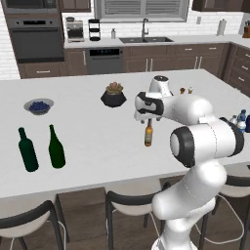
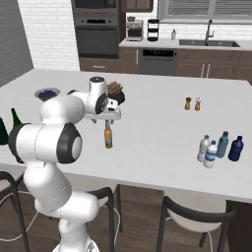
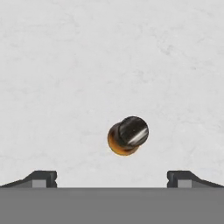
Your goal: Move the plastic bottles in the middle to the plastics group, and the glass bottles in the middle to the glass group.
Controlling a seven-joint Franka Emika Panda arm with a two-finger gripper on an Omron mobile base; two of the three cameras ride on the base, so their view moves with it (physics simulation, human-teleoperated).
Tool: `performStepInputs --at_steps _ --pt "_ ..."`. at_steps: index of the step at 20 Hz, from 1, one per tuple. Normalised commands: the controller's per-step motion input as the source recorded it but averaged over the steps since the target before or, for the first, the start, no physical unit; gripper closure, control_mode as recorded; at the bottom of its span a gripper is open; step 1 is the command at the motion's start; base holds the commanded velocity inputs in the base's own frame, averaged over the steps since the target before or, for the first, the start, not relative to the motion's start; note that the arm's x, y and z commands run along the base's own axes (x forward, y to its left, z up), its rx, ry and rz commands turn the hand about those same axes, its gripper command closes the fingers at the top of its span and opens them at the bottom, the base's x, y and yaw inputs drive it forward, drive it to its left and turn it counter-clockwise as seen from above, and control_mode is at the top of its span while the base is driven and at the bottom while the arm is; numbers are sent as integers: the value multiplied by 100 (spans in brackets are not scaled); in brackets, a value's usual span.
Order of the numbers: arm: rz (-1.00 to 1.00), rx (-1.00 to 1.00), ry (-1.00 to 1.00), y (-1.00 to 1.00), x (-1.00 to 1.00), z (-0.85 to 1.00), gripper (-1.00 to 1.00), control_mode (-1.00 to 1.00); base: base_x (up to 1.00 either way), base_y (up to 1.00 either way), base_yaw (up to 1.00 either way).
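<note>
From the left base view, the amber bottle (image 1: 148,134) stands upright mid-desk (image 1: 97,146) directly under the gripper (image 1: 149,120), the two green bottles (image 1: 41,148) well off to its left, while the arm hides most of the plastics at the right edge. Across in the right base view, all four plastic bottles (image 2: 220,147) show together, and the green bottles (image 2: 16,118) sit mostly behind the arm. Looking down in the hand view, the bottle's dark top (image 3: 128,135) lies between widely parted jaws, untouched.

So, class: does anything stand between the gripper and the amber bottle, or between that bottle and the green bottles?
Nothing visible does. The open gripper hangs right above the amber bottle, with only bare counter around it. The stretch of counter from there to the green bottles is bare too.
</note>
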Motion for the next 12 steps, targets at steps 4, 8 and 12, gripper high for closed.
performStepInputs --at_steps 4,8,12 --pt "0 0 6 -5 4 -13 -100 -100 0 0 0" --pt "0 0 3 0 15 -4 -100 -100 0 0 0" --pt "0 0 0 0 27 -2 -100 -100 0 0 0"
